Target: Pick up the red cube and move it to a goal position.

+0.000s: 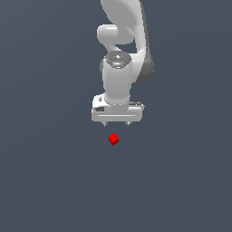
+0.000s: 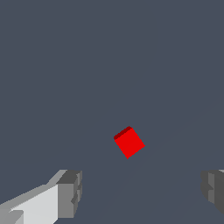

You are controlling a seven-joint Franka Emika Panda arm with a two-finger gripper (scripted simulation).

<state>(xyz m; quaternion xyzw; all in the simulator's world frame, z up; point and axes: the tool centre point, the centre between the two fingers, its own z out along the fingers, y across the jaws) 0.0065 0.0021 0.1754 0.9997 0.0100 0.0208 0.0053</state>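
The white gripper is hanging with jaws apart; the small bright red cube is lying unheld on the grey surface, turned askew, risking corner contact that pushes it aside.

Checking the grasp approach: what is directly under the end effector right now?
Only the red cube on the plain grey floor, apart from the open end effector and its fingertips. The face the cube rests on is hidden.
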